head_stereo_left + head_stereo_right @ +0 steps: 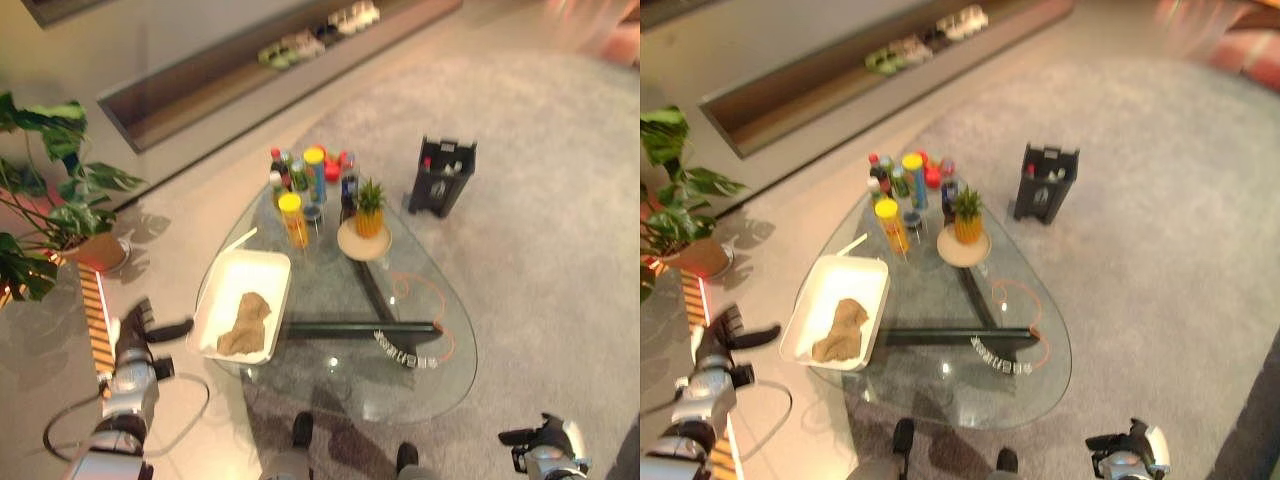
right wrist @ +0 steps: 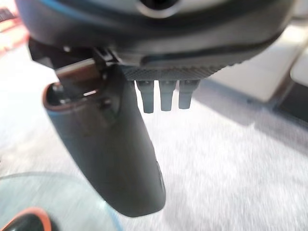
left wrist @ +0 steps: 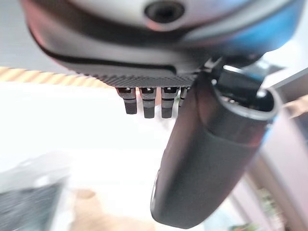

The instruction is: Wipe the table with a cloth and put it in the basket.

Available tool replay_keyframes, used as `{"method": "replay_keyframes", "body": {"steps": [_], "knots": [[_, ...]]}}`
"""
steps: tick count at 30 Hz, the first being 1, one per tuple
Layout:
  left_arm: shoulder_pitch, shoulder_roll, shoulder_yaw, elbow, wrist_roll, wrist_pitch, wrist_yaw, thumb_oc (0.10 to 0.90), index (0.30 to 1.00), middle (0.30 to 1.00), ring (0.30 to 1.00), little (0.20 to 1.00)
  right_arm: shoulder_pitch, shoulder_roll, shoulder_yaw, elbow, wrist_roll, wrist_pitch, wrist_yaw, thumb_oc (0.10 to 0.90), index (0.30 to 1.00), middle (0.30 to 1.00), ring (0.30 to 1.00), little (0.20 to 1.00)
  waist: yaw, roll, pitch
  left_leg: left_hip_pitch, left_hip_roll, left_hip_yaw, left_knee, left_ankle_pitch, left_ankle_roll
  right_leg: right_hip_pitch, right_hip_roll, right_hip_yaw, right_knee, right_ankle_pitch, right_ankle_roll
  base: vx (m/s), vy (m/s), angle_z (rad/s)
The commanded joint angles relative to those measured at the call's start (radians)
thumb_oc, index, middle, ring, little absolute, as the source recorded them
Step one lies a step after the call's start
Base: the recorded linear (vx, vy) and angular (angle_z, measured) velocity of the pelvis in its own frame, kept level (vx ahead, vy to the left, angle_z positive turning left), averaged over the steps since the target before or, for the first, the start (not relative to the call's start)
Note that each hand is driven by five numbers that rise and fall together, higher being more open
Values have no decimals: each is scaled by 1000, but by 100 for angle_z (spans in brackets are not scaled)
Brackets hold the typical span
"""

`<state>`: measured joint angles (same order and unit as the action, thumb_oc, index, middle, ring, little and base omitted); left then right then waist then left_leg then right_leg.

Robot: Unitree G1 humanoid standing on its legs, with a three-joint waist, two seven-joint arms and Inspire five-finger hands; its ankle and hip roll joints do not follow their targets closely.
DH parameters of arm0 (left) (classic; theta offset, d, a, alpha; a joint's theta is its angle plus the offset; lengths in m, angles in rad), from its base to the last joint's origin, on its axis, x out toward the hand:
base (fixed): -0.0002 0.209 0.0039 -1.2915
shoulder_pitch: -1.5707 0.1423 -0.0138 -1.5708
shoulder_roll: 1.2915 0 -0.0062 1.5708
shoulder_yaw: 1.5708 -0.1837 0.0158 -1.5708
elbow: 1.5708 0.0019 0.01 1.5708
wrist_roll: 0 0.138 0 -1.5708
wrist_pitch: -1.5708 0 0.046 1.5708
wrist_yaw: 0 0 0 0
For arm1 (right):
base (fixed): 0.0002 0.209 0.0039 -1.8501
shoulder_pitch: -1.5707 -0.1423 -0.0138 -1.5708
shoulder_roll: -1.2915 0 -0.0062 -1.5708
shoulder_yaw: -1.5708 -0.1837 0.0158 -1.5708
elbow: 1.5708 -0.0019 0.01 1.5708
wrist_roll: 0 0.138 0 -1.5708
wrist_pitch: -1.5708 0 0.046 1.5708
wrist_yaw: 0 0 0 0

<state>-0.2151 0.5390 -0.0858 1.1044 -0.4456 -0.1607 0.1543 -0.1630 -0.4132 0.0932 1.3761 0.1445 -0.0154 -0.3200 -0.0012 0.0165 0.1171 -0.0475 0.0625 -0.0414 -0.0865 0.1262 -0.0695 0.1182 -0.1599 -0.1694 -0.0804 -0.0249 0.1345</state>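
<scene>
A crumpled brown cloth [image 1: 245, 323] lies inside the white basket [image 1: 250, 275], which stands on the left part of the glass table [image 1: 420, 370]. My left hand [image 1: 135, 325] hovers just left of the basket, off the table's edge. It is open and empty, with its thumb [image 3: 207, 154] stretched toward the basket. My right hand [image 1: 528, 440] hangs low near the table's front right edge, over the carpet. It is open too, with its thumb [image 2: 115, 149] out and nothing in it.
Several bottles and cans [image 1: 305, 185] crowd the table's far end, next to a small pineapple [image 1: 369, 210] on a round plate. An orange cable [image 1: 435, 300] and a curved line of white lettering lie at the right. A black caddy [image 1: 442, 175] stands on the carpet, a potted plant [image 1: 50, 200] at the left.
</scene>
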Motion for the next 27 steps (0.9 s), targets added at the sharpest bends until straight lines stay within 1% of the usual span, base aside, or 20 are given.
{"method": "replay_keyframes", "body": {"steps": [1, 6, 8, 10, 13, 17, 19, 27], "knots": [[-70, -9, 46, 67, 104, -12, -96, 800, 900, 900, 900, 900, 10, -42, -4, 17, -122, 31, 55, 800, 900, 900, 900, 900, 8, 3, -30, 80, -49, 73, -1, -117, 28, -88, 32, 53, 44, 62, -9, 58, -4, -1], [2, -68, 54, 137, 173, 14, -148, 800, 900, 900, 900, 900, 42, 0, 0, 31, -163, 45, 97, 800, 900, 900, 900, 900, 10, 1, -43, 105, -43, 79, -1, -131, 26, -53, 27, 40, 24, 60, -6, 49, 1, -2], [42, -104, 48, 193, 215, 44, -170, 800, 900, 900, 900, 900, 55, 20, -2, 41, -190, 59, 124, 800, 900, 900, 900, 900, 7, 0, -50, 113, -38, 86, -1, -136, 25, -41, 27, 37, 17, 58, -6, 47, 18, -5], [51, -113, 48, 200, 219, 46, -165, 800, 900, 900, 900, 900, 58, 25, -2, 43, -196, 57, 124, 800, 900, 900, 900, 900, 7, 0, -51, 115, -36, 88, -1, -137, 25, -38, 26, 35, 14, 58, -7, 20, 10, -3], [88, -163, 36, 230, 257, 91, -161, 800, 900, 900, 900, 900, 61, 51, 8, 61, -211, 59, 135, 800, 900, 900, 900, 900, 8, -1, -50, 121, -29, 95, -1, -140, 23, -30, 26, 28, 7, 57, -10, 23, 22, -5], [109, -194, 7, 252, 311, 117, -181, 800, 900, 900, 900, 900, 59, 73, 26, 57, -237, 56, 149, 800, 900, 900, 900, 900, 12, -6, -52, 127, -26, 99, -1, -143, 22, -20, 25, 20, 0, 56, -11, 17, 7, -6], [113, -202, -9, 259, 338, 130, -198, 800, 900, 900, 900, 900, 56, 83, 42, 54, -251, 64, 159, 800, 900, 900, 900, 900, 12, -8, -50, 128, -23, 102, -1, -143, 22, -18, 25, 18, 0, 55, -13, 0, 0, 0], [101, -226, -38, 258, 326, 135, -194, 800, 900, 900, 900, 900, 45, 99, 82, 57, -275, 73, 173, 800, 900, 900, 900, 900, 13, -14, -46, 136, -16, 103, -1, -144, 18, -7, 26, 14, -2, 52, -18, 0, 0, 0]]}}
